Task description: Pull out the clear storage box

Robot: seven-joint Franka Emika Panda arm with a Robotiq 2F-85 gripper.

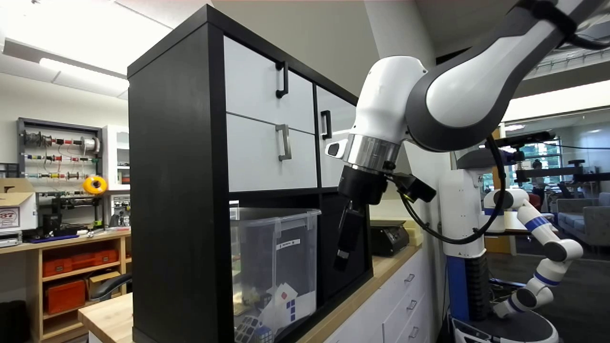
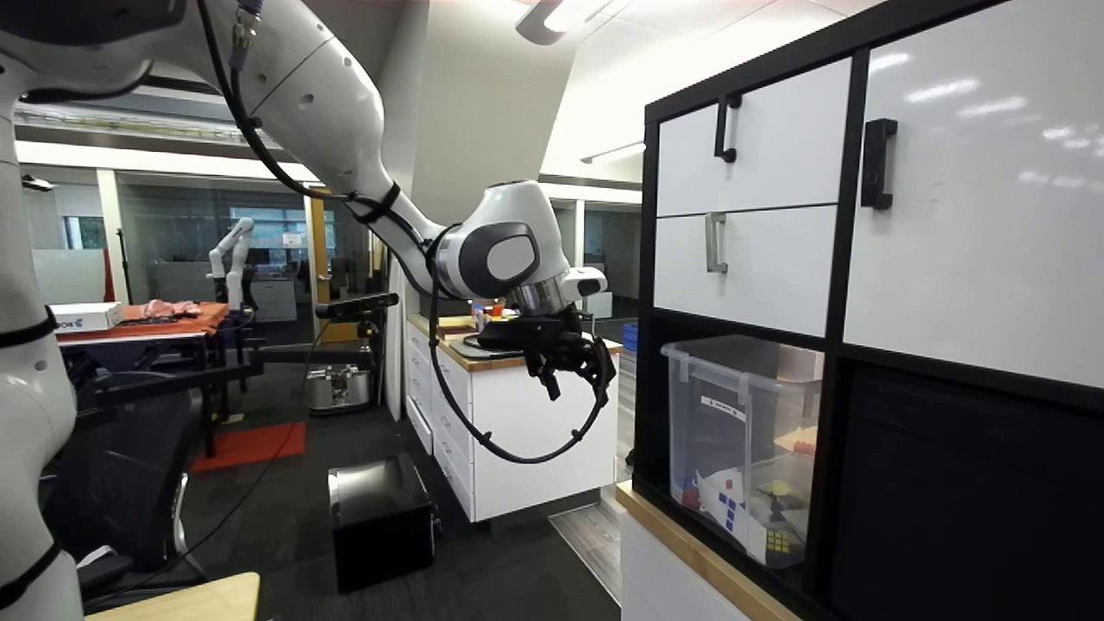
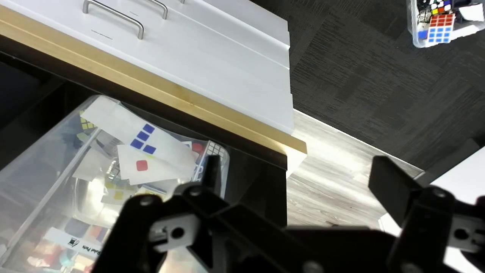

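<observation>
Hanging apart from the clear storage box [image 2: 733, 453] in the black shelf [image 1: 171, 190], the empty hand [image 3: 297, 172] gapes wide.

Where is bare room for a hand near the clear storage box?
Between the clear storage box and the black crossbar above is a slim gap. The wooden ledge before the black cabinet also looks bare. Inside the box, white papers lie crowded.

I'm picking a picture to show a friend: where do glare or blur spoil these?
In an exterior view, glare streaks the white panel; in an exterior view, the ceiling is partly washed out; in the wrist view, the hand looks slightly blurred and the box has bright glints.
</observation>
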